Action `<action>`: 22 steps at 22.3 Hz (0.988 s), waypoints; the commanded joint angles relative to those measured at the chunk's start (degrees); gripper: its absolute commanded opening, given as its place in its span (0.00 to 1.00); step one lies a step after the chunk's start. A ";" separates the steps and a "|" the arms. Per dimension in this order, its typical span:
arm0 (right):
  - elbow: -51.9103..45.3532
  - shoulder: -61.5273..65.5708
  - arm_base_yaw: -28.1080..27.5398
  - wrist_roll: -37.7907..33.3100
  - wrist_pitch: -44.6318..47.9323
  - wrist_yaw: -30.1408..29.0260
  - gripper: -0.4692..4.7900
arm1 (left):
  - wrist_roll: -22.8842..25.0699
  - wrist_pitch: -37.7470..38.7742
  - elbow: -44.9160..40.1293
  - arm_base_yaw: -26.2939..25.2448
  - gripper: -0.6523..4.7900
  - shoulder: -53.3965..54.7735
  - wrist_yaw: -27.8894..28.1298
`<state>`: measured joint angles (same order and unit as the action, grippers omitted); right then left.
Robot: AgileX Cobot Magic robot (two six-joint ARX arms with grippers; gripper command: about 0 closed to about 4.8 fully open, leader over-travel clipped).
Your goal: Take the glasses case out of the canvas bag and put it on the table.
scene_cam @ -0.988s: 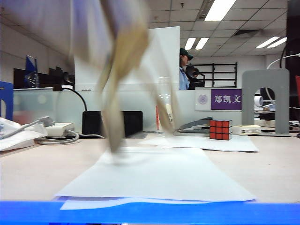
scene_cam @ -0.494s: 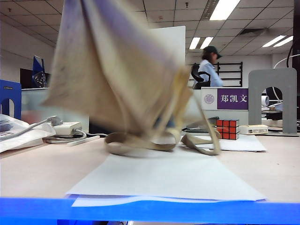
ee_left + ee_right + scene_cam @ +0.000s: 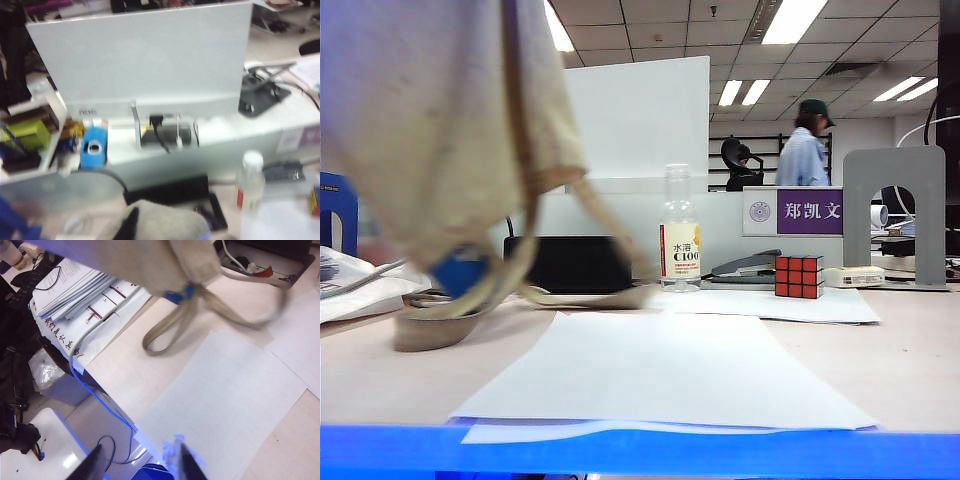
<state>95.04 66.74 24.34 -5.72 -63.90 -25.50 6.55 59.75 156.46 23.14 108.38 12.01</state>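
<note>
The canvas bag (image 3: 430, 130) is hung upturned at left by the left gripper (image 3: 150, 232), fingers pressed shut on cloth; the glasses case (image 3: 458, 270) protrudes at its mouth. The right gripper (image 3: 137, 462), half spread and empty, is held near; the case is best tipped gently onto the table (image 3: 910, 370)

Open-plan office. Ceiling of square tiles with recessed fluorescent panels (image 3: 798, 18). Pale partition screen (image 3: 638, 120) stands at 12 o'clock behind the surface (image 3: 910, 360); a purple nameplate (image 3: 808, 211) with white characters at 2 o'clock. Stapler (image 3: 745, 265), loose white paper sheets (image 3: 670, 370), printed forms (image 3: 95, 310), cables and a power strip (image 3: 260, 267) lie about. A capped person (image 3: 807, 145) walks by shelving beyond.
</note>
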 commanded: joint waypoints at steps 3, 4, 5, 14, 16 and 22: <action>0.20 -0.17 0.00 0.17 0.87 -0.11 0.45 | -0.42 13.53 -0.35 -1.90 0.11 6.19 1.40; 0.20 -0.20 0.00 0.17 0.70 -0.13 0.45 | -0.79 12.81 -0.33 -1.90 0.11 6.27 1.51; 0.20 -0.37 0.00 0.17 0.39 -0.15 0.45 | -1.16 10.97 -0.24 -1.81 0.11 6.14 1.46; 0.20 -0.63 -0.02 0.98 -0.48 0.07 0.45 | -1.03 -0.52 0.70 -0.83 0.11 0.87 2.34; 0.20 -0.66 0.02 1.03 -0.48 -0.15 0.45 | -0.96 -0.04 0.68 -0.85 0.11 0.48 2.36; 0.20 -0.66 0.02 1.01 -0.63 -0.13 0.45 | 2.19 -0.24 0.70 -0.85 0.11 0.20 6.84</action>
<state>95.04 66.30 24.36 -4.93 -65.04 -25.34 6.81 63.35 156.05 22.28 110.72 15.05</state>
